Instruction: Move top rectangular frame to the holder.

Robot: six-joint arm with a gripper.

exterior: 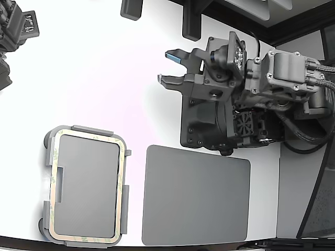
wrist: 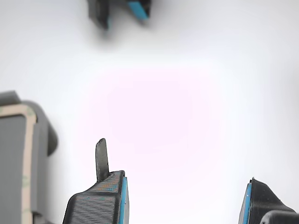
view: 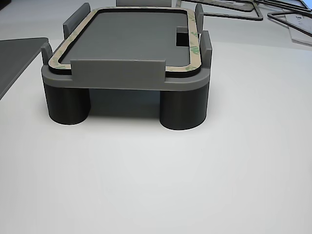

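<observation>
With my gripper (exterior: pixel 168 67) spread apart, holding nothing, hanging over the bare white table (exterior: pixel 104 68) well away from the holder (exterior: pixel 86 185), I judge the task done, since the beige frame (exterior: pixel 121 172) already sits around the holder's top, between its tabs.

- We see a glossy white table (exterior: pixel 104 78).
- Near its front edge stand a light grey plastic holder (exterior: pixel 52 157) and, beside it, a dark grey flat mat (exterior: pixel 196 196).

pincer (exterior: pixel 168 67) empty (jaws apart), arm level
</observation>
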